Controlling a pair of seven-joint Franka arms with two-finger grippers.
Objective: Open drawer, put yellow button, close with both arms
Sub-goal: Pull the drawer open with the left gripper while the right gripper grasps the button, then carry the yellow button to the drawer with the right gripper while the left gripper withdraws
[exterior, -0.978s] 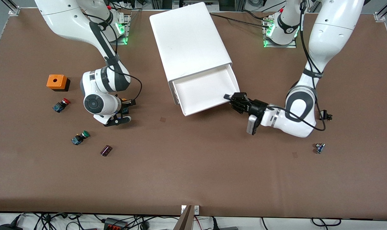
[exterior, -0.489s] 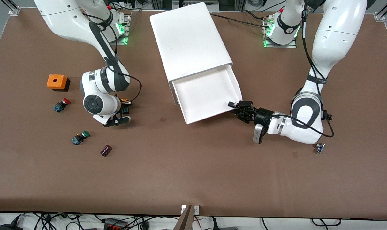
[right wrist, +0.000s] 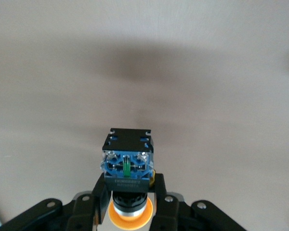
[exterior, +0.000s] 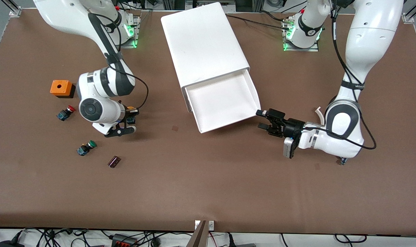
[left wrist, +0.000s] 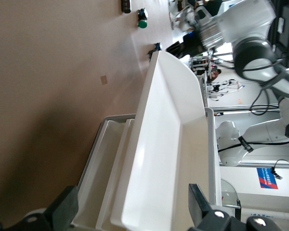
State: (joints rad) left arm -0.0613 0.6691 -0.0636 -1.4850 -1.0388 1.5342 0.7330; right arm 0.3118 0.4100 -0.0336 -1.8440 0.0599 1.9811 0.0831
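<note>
The drawer (exterior: 225, 99) stands pulled out of the top of the white cabinet (exterior: 203, 41) and holds nothing; the left wrist view shows its tray (left wrist: 168, 139) lengthwise. My left gripper (exterior: 262, 119) is open, just off the drawer's front corner at the left arm's end, touching nothing. One of its fingers (left wrist: 62, 210) shows wide apart from the other. My right gripper (exterior: 129, 117) is shut on the yellow button (exterior: 133, 110), low over the table toward the right arm's end. In the right wrist view the yellow button (right wrist: 127, 163) sits between the fingers, with its cap toward the palm and its blue body outward.
Toward the right arm's end lie an orange box (exterior: 61, 88), a red-capped button (exterior: 66, 112), a green-capped button (exterior: 86, 147) and a small dark part (exterior: 114, 161). A small part (exterior: 342, 160) lies under the left arm's elbow.
The left gripper opened and backed off the drawer's front toward the left arm's end, after drawing the drawer out a little more. The right gripper shut on the yellow button and shifted slightly.
</note>
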